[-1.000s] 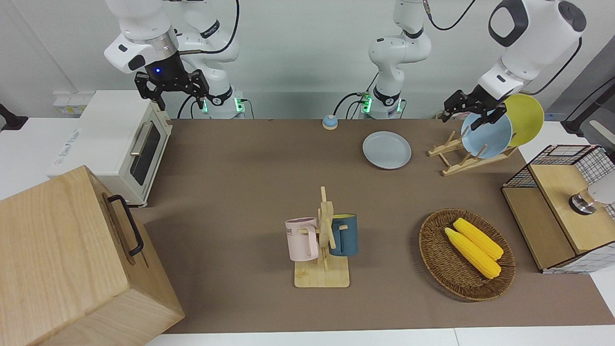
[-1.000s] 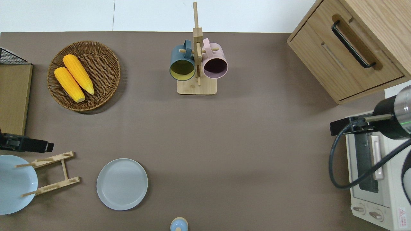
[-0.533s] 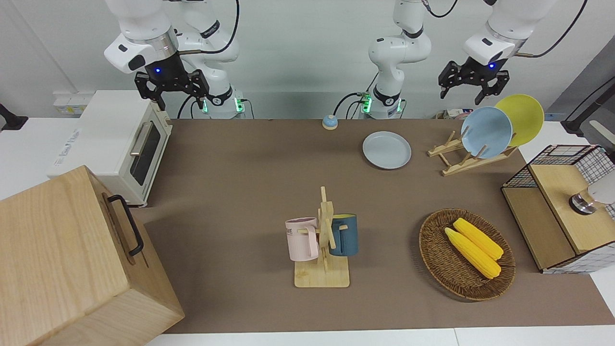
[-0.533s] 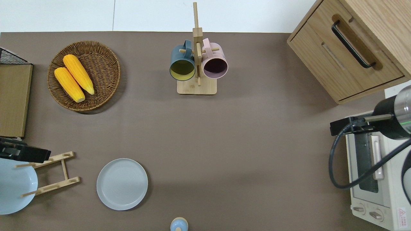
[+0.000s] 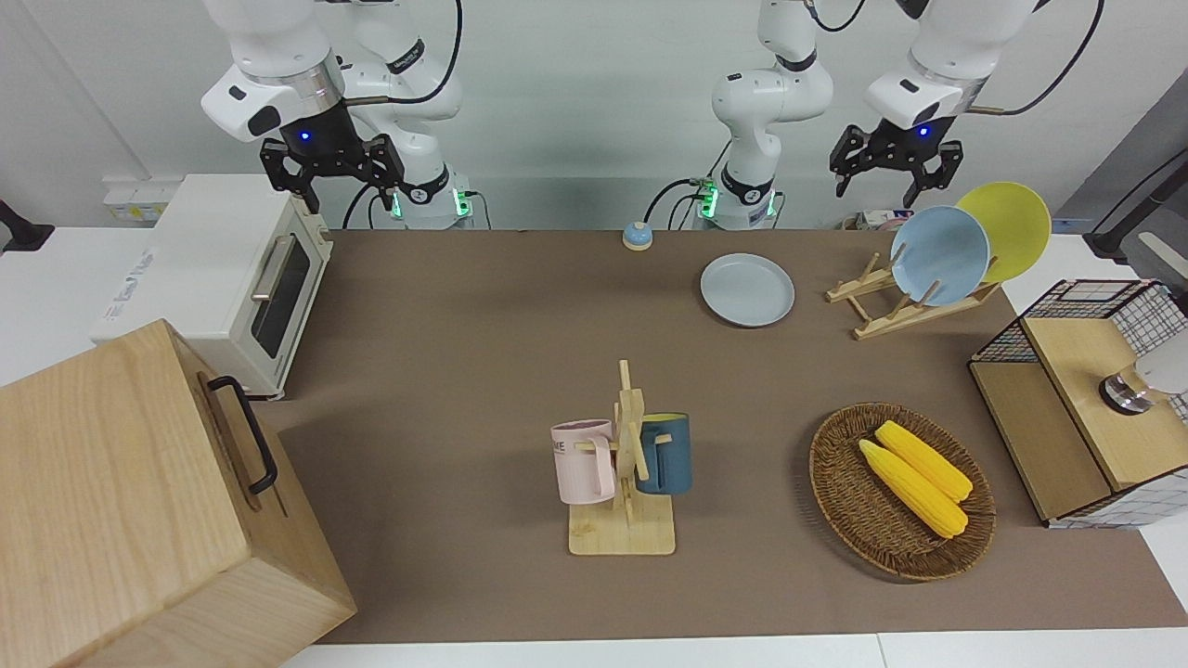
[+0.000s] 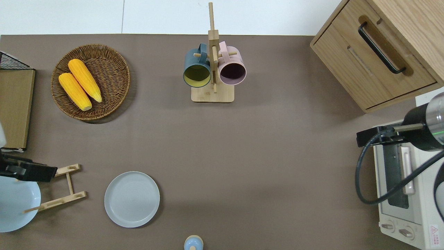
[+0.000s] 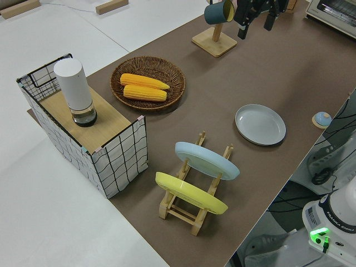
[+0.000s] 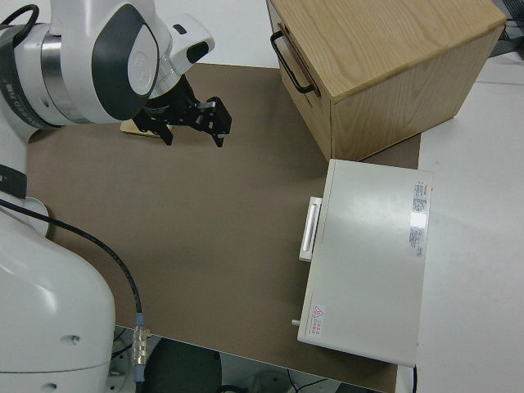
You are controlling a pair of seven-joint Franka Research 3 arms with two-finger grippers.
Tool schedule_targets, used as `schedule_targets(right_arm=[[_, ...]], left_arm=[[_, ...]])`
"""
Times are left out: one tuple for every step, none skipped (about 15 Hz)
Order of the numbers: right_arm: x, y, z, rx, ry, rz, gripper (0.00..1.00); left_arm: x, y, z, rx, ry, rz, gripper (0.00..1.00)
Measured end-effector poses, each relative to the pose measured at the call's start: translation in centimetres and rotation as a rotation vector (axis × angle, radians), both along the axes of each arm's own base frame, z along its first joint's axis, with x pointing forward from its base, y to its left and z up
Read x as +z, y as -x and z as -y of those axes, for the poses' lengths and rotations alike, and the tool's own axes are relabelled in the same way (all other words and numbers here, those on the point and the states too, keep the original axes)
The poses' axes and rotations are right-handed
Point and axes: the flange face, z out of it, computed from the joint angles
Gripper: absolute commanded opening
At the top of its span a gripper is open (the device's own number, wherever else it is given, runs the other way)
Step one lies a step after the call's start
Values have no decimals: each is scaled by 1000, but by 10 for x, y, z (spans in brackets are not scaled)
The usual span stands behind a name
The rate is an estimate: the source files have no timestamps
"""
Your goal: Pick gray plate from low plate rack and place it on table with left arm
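The gray plate (image 5: 747, 289) lies flat on the brown table (image 5: 464, 325), beside the low plate rack (image 5: 868, 299) toward the left arm's end; it also shows in the overhead view (image 6: 131, 199) and the left side view (image 7: 260, 124). My left gripper (image 5: 891, 172) is open and empty, raised high. In the overhead view the left gripper (image 6: 26, 171) is over the rack's (image 6: 59, 187) farther rail, by the light blue plate's rim. The right arm is parked with its gripper (image 5: 332, 172) open.
A light blue plate (image 5: 939, 255) and a yellow plate (image 5: 1007, 227) lean in the rack. A wicker basket with corn (image 5: 900, 490), a mug tree (image 5: 626, 464), a wire-sided box (image 5: 1086, 399), a toaster oven (image 5: 223, 278), a wooden cabinet (image 5: 139, 501) and a small bell (image 5: 637, 236) stand around.
My left gripper has risen from beside the light blue plate's rim and drawn back toward the robots. The gray plate has not moved.
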Motion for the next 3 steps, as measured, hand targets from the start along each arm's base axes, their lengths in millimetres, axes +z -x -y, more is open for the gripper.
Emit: schedule_targets(right_arm=[[0,0,0,0,0,0,990],[0,0,0,0,0,0,987],[0,0,0,0,0,0,990]], left_arm=[[-6,0,0,0,-1,-3,1000],[-10,0,0,0,-1,-8,1000],[-11,1,1,-2,-1,-10,1000]])
